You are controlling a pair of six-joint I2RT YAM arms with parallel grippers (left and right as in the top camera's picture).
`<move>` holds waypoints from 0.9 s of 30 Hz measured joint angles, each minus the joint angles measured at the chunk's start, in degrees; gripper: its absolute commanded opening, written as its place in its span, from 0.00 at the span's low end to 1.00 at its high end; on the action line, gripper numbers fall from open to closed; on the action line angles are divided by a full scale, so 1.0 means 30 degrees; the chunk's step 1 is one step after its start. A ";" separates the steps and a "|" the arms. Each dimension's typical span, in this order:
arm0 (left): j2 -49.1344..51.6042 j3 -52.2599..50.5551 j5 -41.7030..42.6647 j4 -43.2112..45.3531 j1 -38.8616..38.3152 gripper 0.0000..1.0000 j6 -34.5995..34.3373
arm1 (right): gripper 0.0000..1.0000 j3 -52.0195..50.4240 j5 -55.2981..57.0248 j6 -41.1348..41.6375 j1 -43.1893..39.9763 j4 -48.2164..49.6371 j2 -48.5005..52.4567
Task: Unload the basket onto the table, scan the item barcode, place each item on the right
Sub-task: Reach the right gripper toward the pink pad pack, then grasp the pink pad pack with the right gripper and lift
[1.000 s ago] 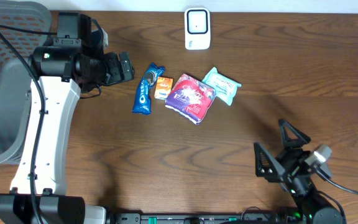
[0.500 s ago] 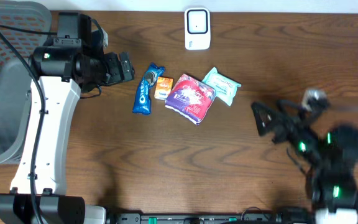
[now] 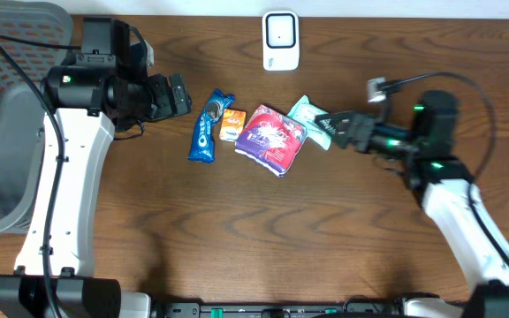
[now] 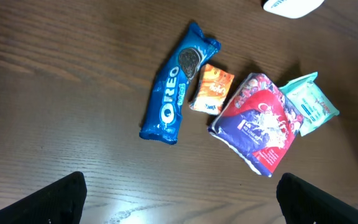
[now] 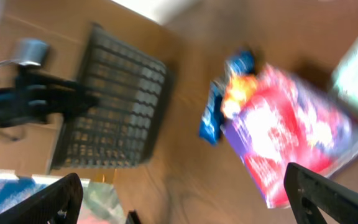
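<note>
Right tool [image 3: 332, 124] has swung across the tabletop [image 3: 237, 221], jaws wide and empty, teal packet [image 3: 307, 113] right at its tips; pickup looks next. Left tool [image 3: 179, 95], also released, hasn't budged.

Four packets [image 3: 272, 139], one white scanner [image 3: 281, 40], one grey basket [image 3: 3, 159]

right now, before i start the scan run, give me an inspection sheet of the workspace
surface: dark wood table, no spills seen
job's things: Oreo pack, orange packet, purple pouch and teal pack lie in a row; white scanner at the far edge
clutter: nothing seen
grippers: left gripper open, left of the Oreo pack; right gripper open at the teal pack's right edge, contact unclear
cables: black cable along the left arm; looped cable over the right arm
surroundings: grey mesh basket at the left
</note>
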 measured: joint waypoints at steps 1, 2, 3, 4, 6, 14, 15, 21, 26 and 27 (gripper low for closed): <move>0.0000 0.0000 0.0000 0.0000 0.0000 0.98 0.0000 | 0.99 0.0007 0.0867 0.0335 0.0554 -0.0452 0.0386; 0.0000 0.0000 0.0007 0.0000 0.0000 0.98 0.0000 | 0.99 0.0007 0.1712 0.0656 0.1086 -0.0801 0.0809; 0.0000 0.0000 0.0007 0.0000 0.0000 0.97 0.0000 | 0.99 0.0007 0.2608 0.0962 0.1603 -0.1020 0.1209; 0.0000 0.0000 0.0007 0.0000 0.0000 0.98 0.0000 | 0.99 0.0007 0.3570 0.1319 0.2135 -0.1209 0.1661; 0.0000 0.0000 0.0007 0.0000 0.0000 0.98 0.0000 | 0.99 0.0007 0.5093 0.1916 0.2856 -0.1311 0.2412; 0.0000 0.0000 0.0007 0.0000 0.0000 0.98 0.0000 | 0.99 0.0022 0.8393 0.3330 0.3570 0.0175 0.4932; 0.0000 0.0000 0.0007 0.0000 0.0000 0.98 0.0000 | 0.99 0.0022 0.8422 0.3359 0.3585 0.0532 0.5268; 0.0000 0.0000 0.0007 0.0000 0.0000 0.98 0.0000 | 0.85 0.0058 0.8218 0.3606 0.4124 0.3606 0.7431; 0.0000 0.0000 0.0015 -0.0007 0.0000 0.98 0.0000 | 0.50 0.0277 0.7803 0.3767 0.4488 0.4299 0.8604; 0.0000 0.0000 0.0015 -0.0007 0.0000 0.98 0.0000 | 0.42 0.0313 0.7803 0.3730 0.4488 0.4277 0.8757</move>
